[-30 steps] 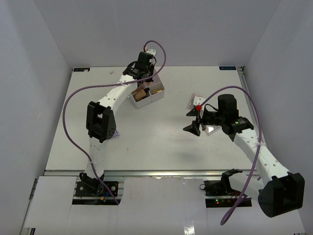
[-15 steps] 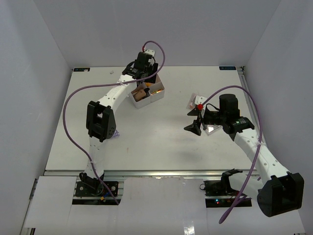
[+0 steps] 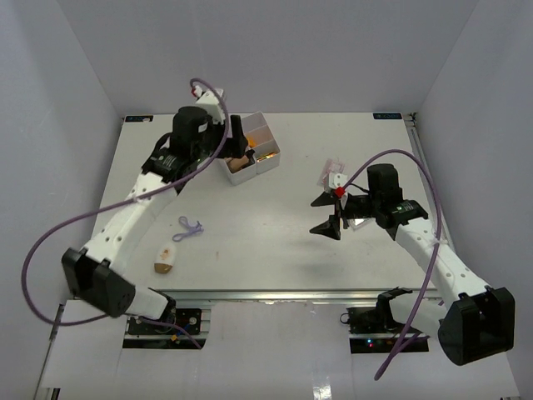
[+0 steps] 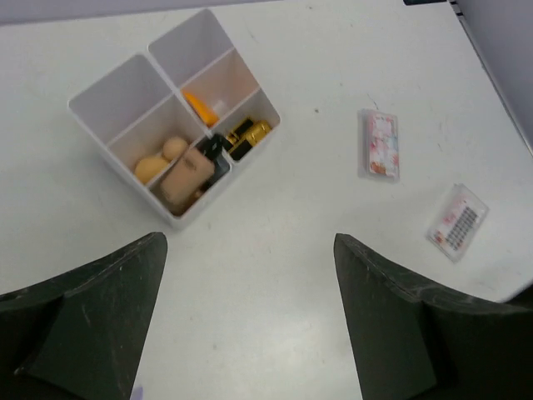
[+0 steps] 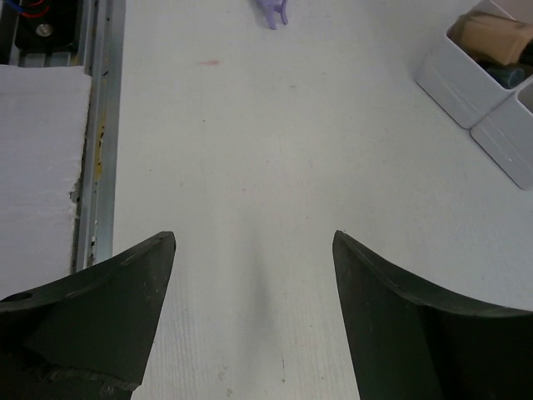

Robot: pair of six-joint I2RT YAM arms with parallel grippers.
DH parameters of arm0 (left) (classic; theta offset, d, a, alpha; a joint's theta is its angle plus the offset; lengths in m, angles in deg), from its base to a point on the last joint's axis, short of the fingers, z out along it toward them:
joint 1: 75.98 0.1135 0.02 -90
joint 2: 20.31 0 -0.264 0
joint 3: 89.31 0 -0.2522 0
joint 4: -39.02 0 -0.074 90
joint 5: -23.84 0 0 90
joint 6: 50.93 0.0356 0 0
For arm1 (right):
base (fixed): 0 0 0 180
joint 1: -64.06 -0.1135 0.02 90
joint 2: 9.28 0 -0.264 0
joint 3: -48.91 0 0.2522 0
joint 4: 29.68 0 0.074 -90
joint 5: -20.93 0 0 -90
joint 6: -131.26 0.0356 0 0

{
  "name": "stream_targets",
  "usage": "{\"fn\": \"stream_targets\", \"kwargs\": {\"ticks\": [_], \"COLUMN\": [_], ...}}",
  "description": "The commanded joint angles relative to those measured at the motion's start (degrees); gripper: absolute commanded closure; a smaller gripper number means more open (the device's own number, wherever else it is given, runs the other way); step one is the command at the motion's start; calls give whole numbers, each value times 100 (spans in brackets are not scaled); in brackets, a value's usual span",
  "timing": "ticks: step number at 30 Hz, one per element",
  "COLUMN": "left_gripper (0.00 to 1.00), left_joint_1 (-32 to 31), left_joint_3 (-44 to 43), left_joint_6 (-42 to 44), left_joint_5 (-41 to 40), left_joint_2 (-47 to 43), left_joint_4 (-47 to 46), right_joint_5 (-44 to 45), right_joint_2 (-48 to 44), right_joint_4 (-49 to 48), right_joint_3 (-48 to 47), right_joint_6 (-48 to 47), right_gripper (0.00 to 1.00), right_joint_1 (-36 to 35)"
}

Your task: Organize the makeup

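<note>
The white four-compartment box (image 3: 268, 160) sits at the back centre. In the left wrist view the box (image 4: 190, 52) holds an orange tube (image 4: 200, 107), a black-gold lipstick (image 4: 249, 133), beige sponges (image 4: 156, 163) and a skin-tone bottle (image 4: 188, 177). My left gripper (image 3: 239, 142) hovers just left of the box, open and empty (image 4: 250, 240). Two clear pinkish packets (image 4: 380, 143) (image 4: 455, 218) lie right of the box. A purple loop (image 3: 191, 227) and a beige-and-white piece (image 3: 164, 260) lie front left. My right gripper (image 3: 326, 214) stands open and empty (image 5: 254, 237) over bare table beside the packets.
Grey walls close the table on three sides. A metal rail (image 5: 100, 125) runs along the near edge. The right wrist view shows the box's corner (image 5: 454, 87) far ahead and the purple loop (image 5: 273, 10) at the top.
</note>
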Motion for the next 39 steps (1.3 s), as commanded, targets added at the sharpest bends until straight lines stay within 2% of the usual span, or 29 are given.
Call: {"fn": "stream_targets", "kwargs": {"ticks": [1,4,9,15,20,24,27,33,36,39], "left_gripper": [8,6,5,5,4,2,2,2,2,2], "left_joint_1": [394,537,568,568,568,568,596,793,1035,1543], "left_joint_3": [1495,2265,2872,3443,4153,4001,3873,3201,2848,2669], "left_joint_6": [-723,-961,-1408,-1723,-2042,-2356,-2621,-3334,-3192,-2868], "left_joint_5": [853,890,599,796,512,282,27,-414,-1115,-1147], "left_joint_2": [-1634,-2501,-3541,-4254,-4573,-4288,-3863,-2627,-2120,-1538], "left_joint_4": [-51,184,652,784,945,1616,2078,3261,3639,3798], "right_joint_5": [75,503,1158,1573,1293,1074,739,-317,-558,-610], "right_joint_2": [269,680,1440,2214,2561,2598,2443,1891,1689,1527], "right_joint_4": [121,260,454,390,298,340,814,980,911,785], "right_joint_3": [-178,-431,-980,-1718,-2023,-2200,-2262,-2037,-1808,-1529], "right_joint_6": [-309,-408,-127,836,1522,1777,1182,1059,1081,1104], "right_gripper": [17,17,17,16,16,9,4,2,2,2], "right_joint_1": [-675,-1183,-1701,-1727,-1757,-1744,-1620,-925,-725,-709]}}
